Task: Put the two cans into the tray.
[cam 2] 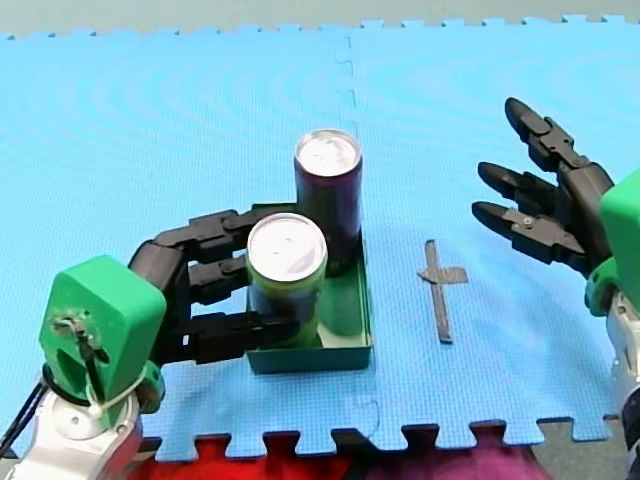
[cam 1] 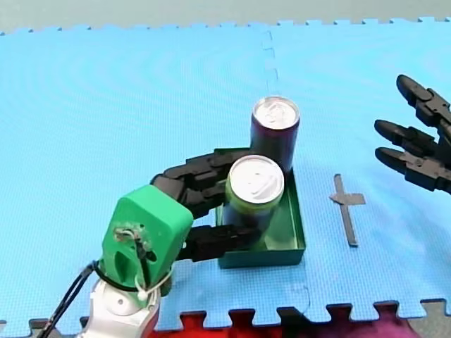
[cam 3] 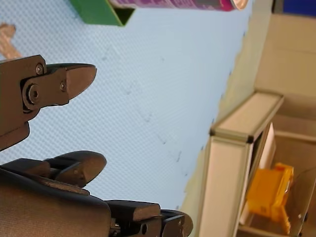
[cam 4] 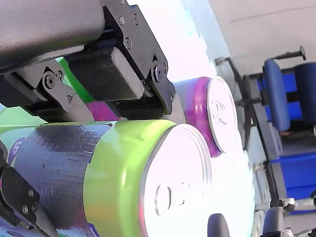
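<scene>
Nearest the robot, the left arm's green wrist cover [cam 2: 95, 320] is sitting over the near edge of the blue foam mat [cam 2: 150, 130]. Ahead of it, the left hand [cam 2: 195, 290] is gripping the green-banded can [cam 2: 287, 270]: two fingers are wrapping round the can's far-left side and the thumb is pressing in from the near side. The second wrist view confirms this, with a finger pad [cam 4: 103, 71] bearing against the can's wall just below the silver lid.

The can is held upright at the near half of the green tray [cam 2: 310, 357]. The thumb is hiding the base, so whether it is touching the tray floor cannot be told.

Just beyond it, the purple can [cam 2: 328, 190] is standing upright at the far end of the same tray, with nothing touching it. The two cans are sitting close together; contact between them cannot be confirmed.

To the right of the tray, a dark tape cross [cam 2: 440, 290] is lying flat on the mat. Further right, the right hand [cam 2: 540, 215] is hovering above the mat, uncurled and carrying nothing, well apart from the tray and both cans.

The first wrist view is looking across bare mat toward a corner of the tray [cam 3: 101, 11] and the side of the purple can.
</scene>
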Robot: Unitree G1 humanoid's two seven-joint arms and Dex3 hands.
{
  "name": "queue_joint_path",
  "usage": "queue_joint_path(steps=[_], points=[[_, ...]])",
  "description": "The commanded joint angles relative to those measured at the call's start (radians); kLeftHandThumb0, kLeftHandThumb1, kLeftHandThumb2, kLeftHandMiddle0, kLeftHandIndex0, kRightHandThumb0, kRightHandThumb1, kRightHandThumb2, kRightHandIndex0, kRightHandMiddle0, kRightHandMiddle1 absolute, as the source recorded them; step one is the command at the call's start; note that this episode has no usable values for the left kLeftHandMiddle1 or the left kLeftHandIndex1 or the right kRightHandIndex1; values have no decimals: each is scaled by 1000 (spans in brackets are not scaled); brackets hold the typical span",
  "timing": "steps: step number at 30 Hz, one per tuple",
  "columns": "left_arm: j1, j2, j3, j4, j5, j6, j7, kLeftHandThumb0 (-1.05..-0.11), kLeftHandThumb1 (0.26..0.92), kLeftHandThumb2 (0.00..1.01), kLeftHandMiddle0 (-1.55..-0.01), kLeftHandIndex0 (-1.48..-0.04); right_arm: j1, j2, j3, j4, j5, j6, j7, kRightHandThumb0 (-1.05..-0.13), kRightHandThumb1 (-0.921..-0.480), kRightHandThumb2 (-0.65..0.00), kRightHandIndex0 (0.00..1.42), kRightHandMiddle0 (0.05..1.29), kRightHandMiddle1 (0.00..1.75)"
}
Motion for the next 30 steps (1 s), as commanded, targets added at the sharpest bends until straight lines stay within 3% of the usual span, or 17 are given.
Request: queue_joint_path(steps=[1,30], points=[[-7,-3,6,3,-11,-20,-2,-533,705,1,-1041,-1100,3,-3,1,-5,2,1,-2,-1048,-921,-100,469,120,0],[-10,0,18,76,-19,-67,-5,-566,709,0,-1050,-1079,7,2,4,-4,3,-16,-4,-1048,-921,-126,469,122,0]])
